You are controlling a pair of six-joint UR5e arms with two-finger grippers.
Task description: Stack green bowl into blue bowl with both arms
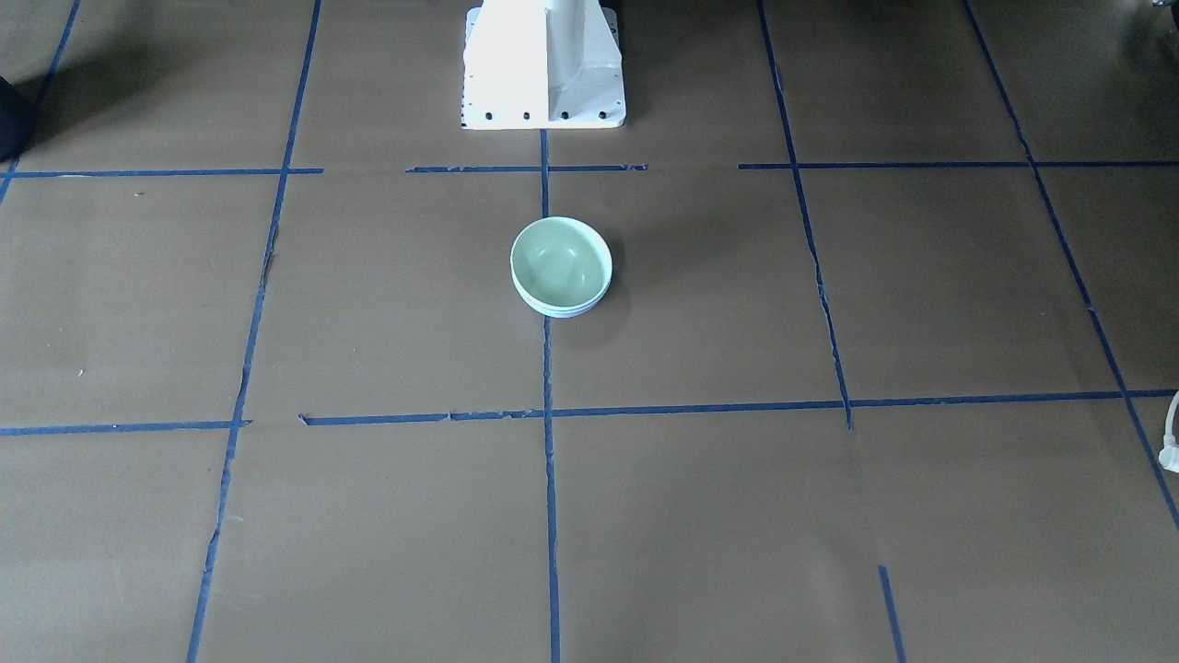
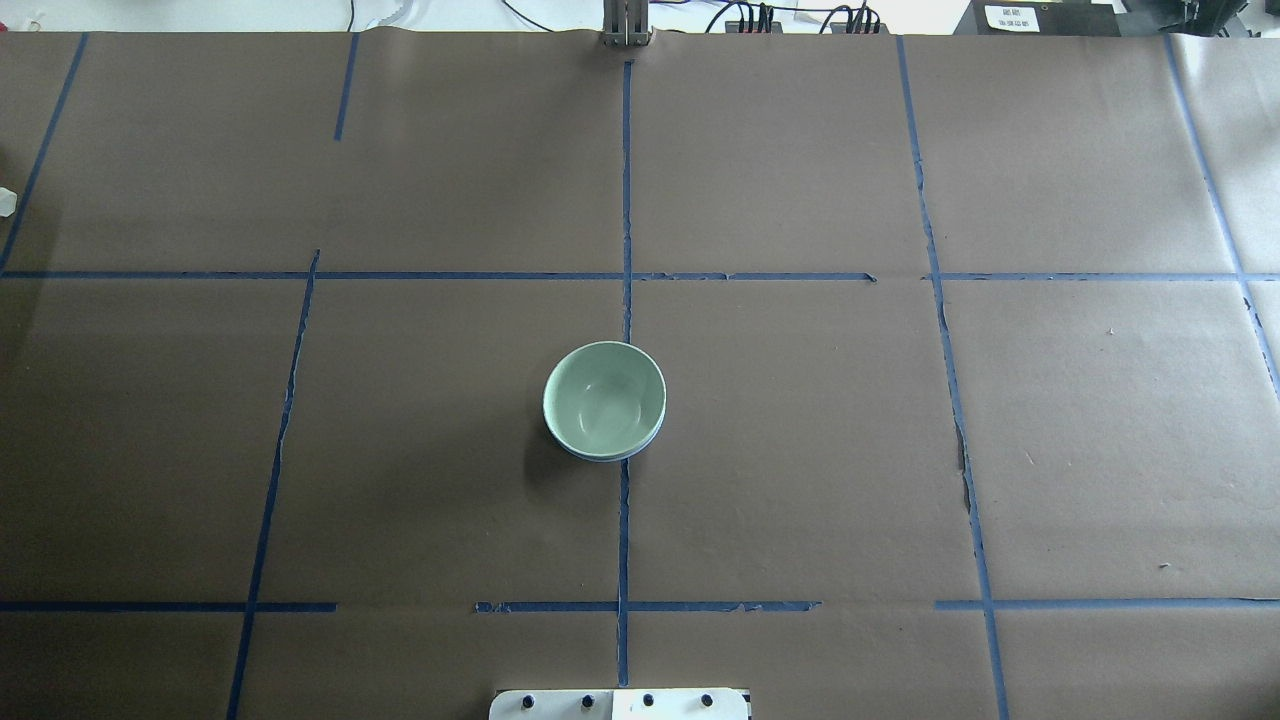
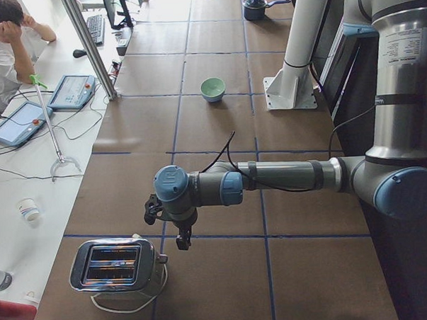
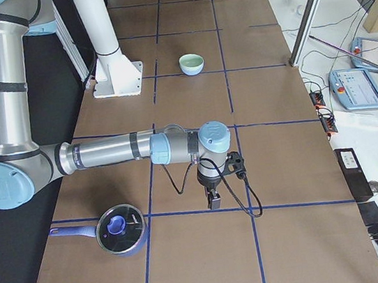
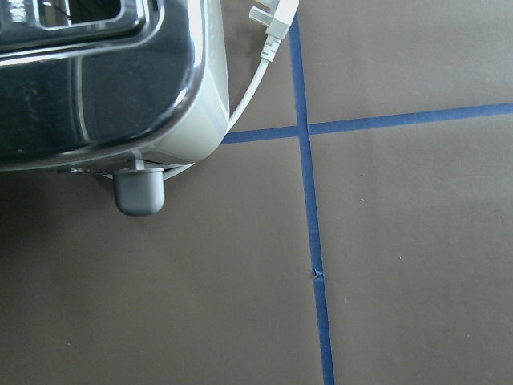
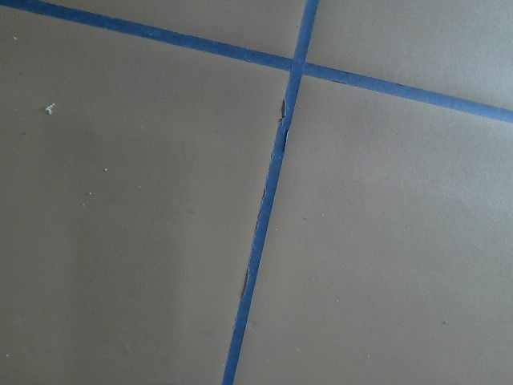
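The green bowl (image 1: 561, 261) sits nested inside the blue bowl (image 1: 564, 312) at the middle of the table, in front of the white pedestal. Only a thin blue rim (image 2: 601, 457) shows under the green bowl (image 2: 604, 398). Both arms are away from the bowls. The left gripper (image 3: 181, 239) hangs over the table's left end beside a toaster. The right gripper (image 4: 212, 199) hangs over the right end near a pot. Each shows only in a side view, so I cannot tell whether either is open or shut. Neither wrist view shows fingers or a bowl.
A chrome toaster (image 3: 115, 267) with a white cord stands at the left end and shows in the left wrist view (image 5: 104, 72). A blue lidded pot (image 4: 120, 230) lies at the right end. The white pedestal (image 1: 543, 64) stands behind the bowls. An operator (image 3: 3, 41) sits beside the table.
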